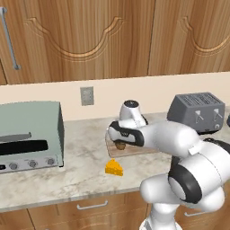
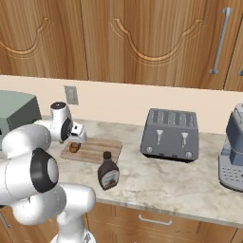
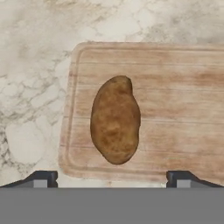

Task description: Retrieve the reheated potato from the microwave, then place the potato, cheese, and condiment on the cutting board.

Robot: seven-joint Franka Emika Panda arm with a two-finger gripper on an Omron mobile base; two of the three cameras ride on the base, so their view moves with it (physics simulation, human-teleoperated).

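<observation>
So the small brown oval potato [image 3: 115,120] is already lying on the grooved light-brown wooden cutting board [image 3: 183,87], with the hand [image 3: 112,178] hovering right above it, fingers spread wide and holding nothing. By my reckoning, the yellow-orange holey cheese wedge [image 1: 114,168] and the slim dark condiment bottle [image 2: 108,171] are what's left, both on the marble table [image 2: 161,182] just beside the board. Can't read any writing on the bottle's label, too small.

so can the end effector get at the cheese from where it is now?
Probably yes. The cheese sits alone on open counter in front of the cutting board, with nothing around it. The end effector is open above the potato, holding nothing.
</observation>
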